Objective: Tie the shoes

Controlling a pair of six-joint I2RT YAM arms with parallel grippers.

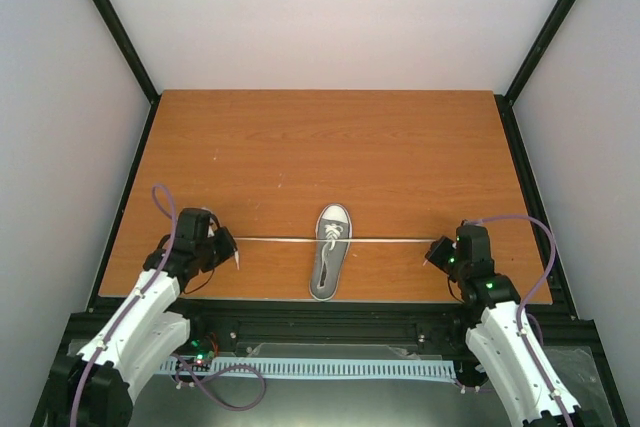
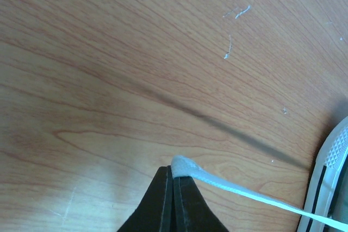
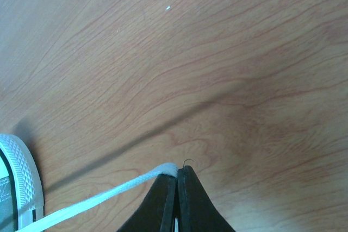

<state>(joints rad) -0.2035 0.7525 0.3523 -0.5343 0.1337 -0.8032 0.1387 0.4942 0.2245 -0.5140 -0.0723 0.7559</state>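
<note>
One small grey shoe (image 1: pixel 331 250) with a white toe cap lies near the table's front edge, toe pointing away. Its white laces (image 1: pixel 280 240) are stretched taut in a straight line to both sides. My left gripper (image 1: pixel 233 250) is shut on the left lace end (image 2: pixel 187 167), out to the shoe's left. My right gripper (image 1: pixel 428 256) is shut on the right lace end (image 3: pixel 166 170), out to the shoe's right. The shoe's white sole edge (image 2: pixel 331 177) shows at the right border of the left wrist view and at the left border (image 3: pixel 19 180) of the right wrist view.
The wooden table (image 1: pixel 330 147) stretches back to white walls with black frame posts (image 1: pixel 110 22). A black rail (image 1: pixel 330 325) runs along the near edge between the arm bases. Purple cables (image 1: pixel 540 237) loop off both arms.
</note>
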